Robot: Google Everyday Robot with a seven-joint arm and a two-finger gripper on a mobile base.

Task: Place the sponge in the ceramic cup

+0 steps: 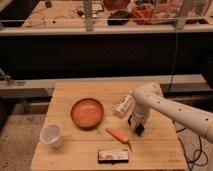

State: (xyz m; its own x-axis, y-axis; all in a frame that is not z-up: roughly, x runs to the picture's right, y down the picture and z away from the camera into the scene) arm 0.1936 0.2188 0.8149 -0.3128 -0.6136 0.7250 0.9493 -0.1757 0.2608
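Right of centre, my gripper point(137, 126) pinches the sponge point(139, 130). The ceramic cup point(51, 135) stands upright at lower left.

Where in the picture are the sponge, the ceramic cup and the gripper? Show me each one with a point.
sponge point(139, 130): camera view, middle of its blue face.
ceramic cup point(51, 135): camera view, its white outer wall.
gripper point(137, 123): camera view, its lower tip, just above the sponge.
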